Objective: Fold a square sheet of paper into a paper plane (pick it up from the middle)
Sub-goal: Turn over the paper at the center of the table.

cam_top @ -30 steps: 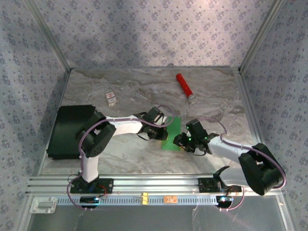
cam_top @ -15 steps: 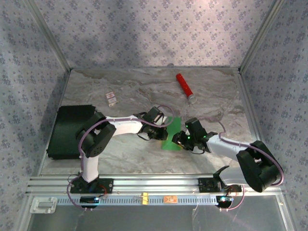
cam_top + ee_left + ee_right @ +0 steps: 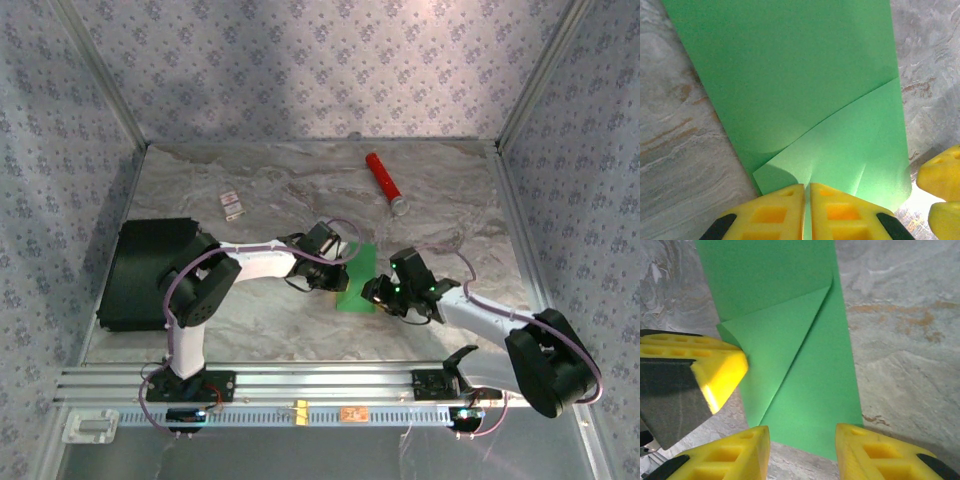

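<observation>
green paper (image 3: 355,268) partly covered by left gripper (image 3: 333,281) and right gripper (image 3: 377,293) in top view, far end cropped in both wrist views, small card (image 3: 232,206) print unreadable

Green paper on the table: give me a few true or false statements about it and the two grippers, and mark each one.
1. The green paper has one corner folded over into a triangular flap. True.
2. The left gripper stands wide open. False: its fingers are shut together at the paper's edge.
3. The right gripper is open, its fingers apart at the paper's near end. True.
4. The red cylinder lies on top of the paper. False: it lies apart from it, farther back on the table.
</observation>
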{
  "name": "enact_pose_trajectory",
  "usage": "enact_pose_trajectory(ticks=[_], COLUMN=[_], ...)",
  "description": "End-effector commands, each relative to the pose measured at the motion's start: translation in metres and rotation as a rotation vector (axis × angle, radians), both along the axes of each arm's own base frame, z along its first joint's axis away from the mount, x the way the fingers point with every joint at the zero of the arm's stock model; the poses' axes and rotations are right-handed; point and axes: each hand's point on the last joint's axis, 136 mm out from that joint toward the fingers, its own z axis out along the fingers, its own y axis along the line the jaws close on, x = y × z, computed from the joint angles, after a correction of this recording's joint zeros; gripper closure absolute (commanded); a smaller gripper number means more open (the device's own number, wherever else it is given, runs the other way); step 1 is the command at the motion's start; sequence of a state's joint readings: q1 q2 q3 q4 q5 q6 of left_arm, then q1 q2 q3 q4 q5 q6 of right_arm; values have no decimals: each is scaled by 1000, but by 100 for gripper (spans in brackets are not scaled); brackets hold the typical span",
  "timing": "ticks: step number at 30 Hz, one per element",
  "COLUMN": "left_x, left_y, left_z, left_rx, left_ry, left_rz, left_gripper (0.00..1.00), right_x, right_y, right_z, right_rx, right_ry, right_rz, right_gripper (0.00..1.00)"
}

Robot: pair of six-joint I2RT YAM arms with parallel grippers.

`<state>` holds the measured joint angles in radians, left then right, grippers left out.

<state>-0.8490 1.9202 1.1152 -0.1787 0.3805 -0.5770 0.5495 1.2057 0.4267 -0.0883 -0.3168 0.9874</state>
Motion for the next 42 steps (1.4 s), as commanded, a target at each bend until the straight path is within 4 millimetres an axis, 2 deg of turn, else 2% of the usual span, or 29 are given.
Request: enact_pose_trajectory(ticks=[1,8,21,30,42], left_x=[-15,-15,-15,-16,-17], left_y=[11,12,12,12,11], left_z=[-13,-14,-13,-14,-15], left_rx=[57,60,59,57,58], left_ry=[46,46,49,53,55], left_rz=[-5,-5,-4,-6,-6], left_gripper=[89,89,89,88,88], right_x=[-4,0,37,56,64], right_y=[-8,-1,13,9,1], right_z=[-7,-11,5,12,1], right_rx=[-28,-8,87,125,151], right_ry=[30,39,-29,-69,-57], right_rz=[-29,-19,-18,-26,-43], right_gripper=[60,59,57,57,60])
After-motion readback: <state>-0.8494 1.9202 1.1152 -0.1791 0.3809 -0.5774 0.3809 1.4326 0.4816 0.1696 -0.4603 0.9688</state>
